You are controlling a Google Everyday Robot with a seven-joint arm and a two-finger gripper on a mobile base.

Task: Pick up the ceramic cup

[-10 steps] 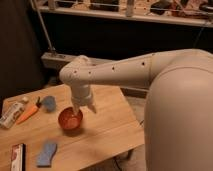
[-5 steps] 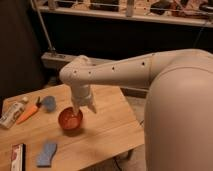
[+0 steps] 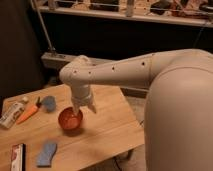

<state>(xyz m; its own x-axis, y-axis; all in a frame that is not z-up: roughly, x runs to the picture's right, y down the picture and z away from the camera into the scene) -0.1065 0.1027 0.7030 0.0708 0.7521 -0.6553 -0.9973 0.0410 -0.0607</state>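
The ceramic cup (image 3: 70, 120) is a round orange-red cup standing on the wooden table (image 3: 107, 132), left of centre. My gripper (image 3: 83, 107) hangs from the white arm right over the cup's right rim, with both fingers well above the rim. The arm comes in from the right and hides part of the table behind the cup.
A blue round object (image 3: 49, 103), an orange tool (image 3: 29, 113) and a white tube (image 3: 12, 114) lie at the table's left. A blue sponge (image 3: 47, 154) and a white and red box (image 3: 18, 157) with a black side lie near the front edge. A dark wall and rail stand behind.
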